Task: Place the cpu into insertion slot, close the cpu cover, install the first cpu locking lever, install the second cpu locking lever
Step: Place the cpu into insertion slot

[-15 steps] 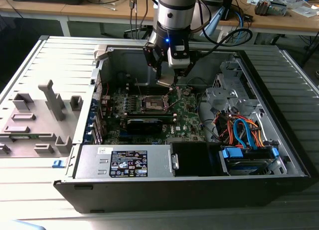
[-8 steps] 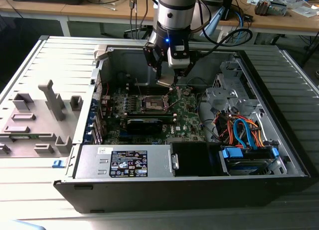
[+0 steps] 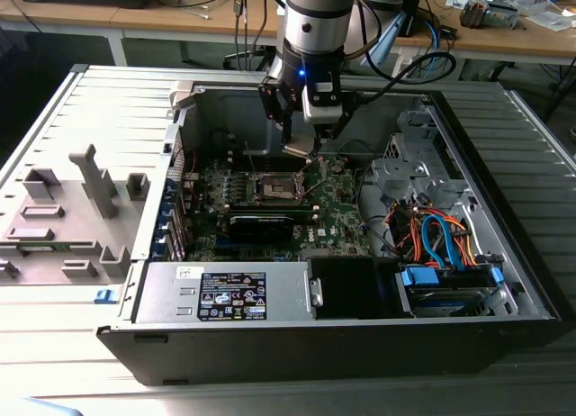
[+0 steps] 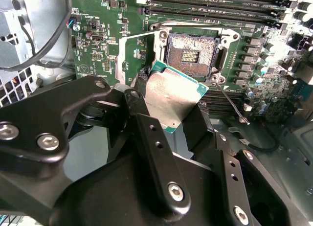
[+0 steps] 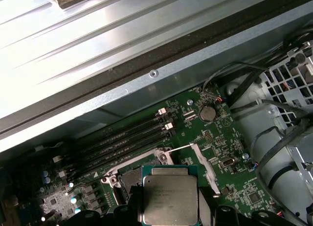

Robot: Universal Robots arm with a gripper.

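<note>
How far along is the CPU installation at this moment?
Done: the cpu is picked up, held in the gripper. In hand: it hangs near the empty insertion slot. Left: seating it, closing the open cpu cover, and both levers; one locking lever stands loose.

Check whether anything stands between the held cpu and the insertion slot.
Nothing visible does. The gripper holds the cpu, and in the second wrist view the insertion slot lies bare just beyond it, its dark centre uncovered. The cpu cover is swung open to one side of the slot.
</note>
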